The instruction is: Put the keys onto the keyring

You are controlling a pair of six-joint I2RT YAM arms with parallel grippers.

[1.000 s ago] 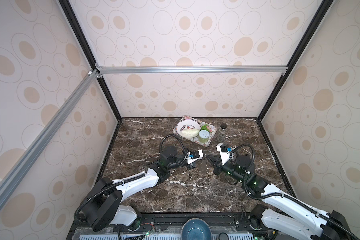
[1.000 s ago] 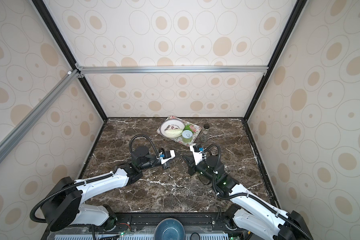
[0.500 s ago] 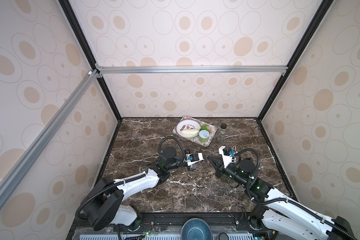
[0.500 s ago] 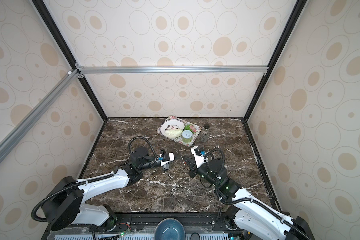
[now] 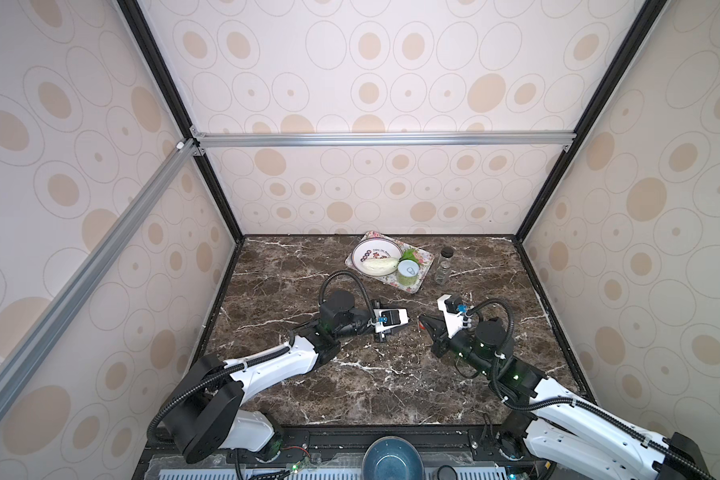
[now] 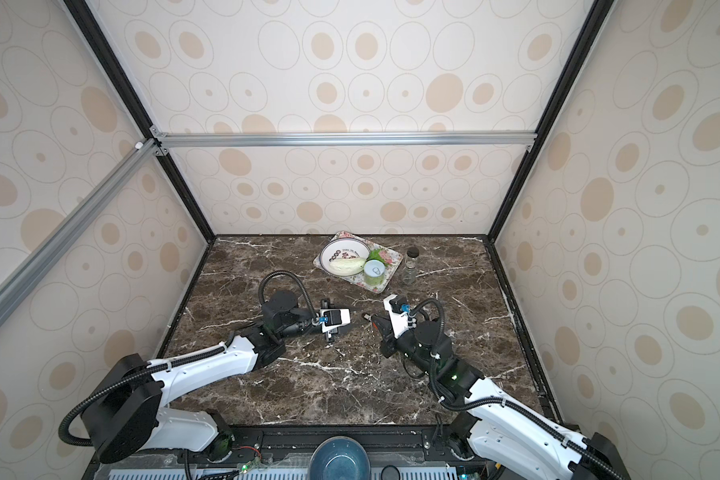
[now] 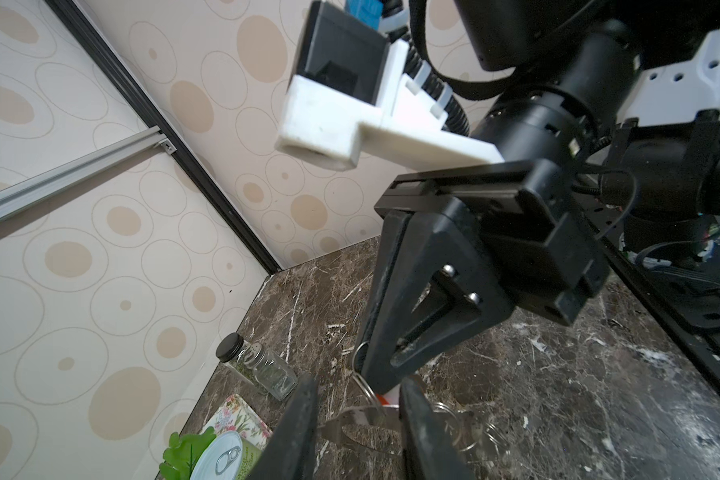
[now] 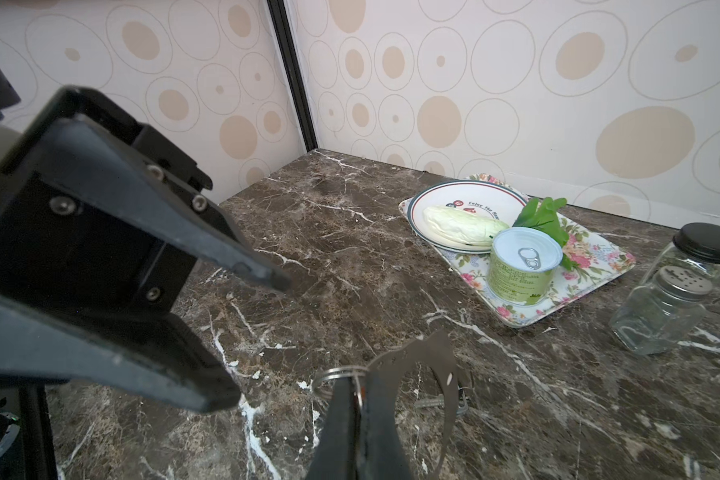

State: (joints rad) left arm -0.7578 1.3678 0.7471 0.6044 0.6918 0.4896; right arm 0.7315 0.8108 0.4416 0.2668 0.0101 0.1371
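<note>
- The left jaws have just parted and let go of the keyring (image 7: 350, 422), which now sits free just ahead of their tips
- The right jaws stay clamped on the red-tagged key (image 7: 390, 401), with the keyring hanging at their tips
- We judge this key threaded on; the black-tagged key is not visible

At table (image 5: 350, 395) rear, centre: tray (image 5: 422, 266). On tray: plate (image 5: 375, 250) at left with vegetable (image 5: 377, 266) on it; can (image 5: 407, 272) right of plate; greens (image 5: 410, 252) behind can. On table just right of tray: jar (image 5: 443, 268). Before tray, mid-table: left gripper (image 8: 254, 340) at left facing right gripper (image 7: 377, 374) at right, keyring (image 8: 441, 353) between them, key (image 7: 390, 401) at right gripper's tips. Below table's front edge: bowl (image 5: 393, 459).
</note>
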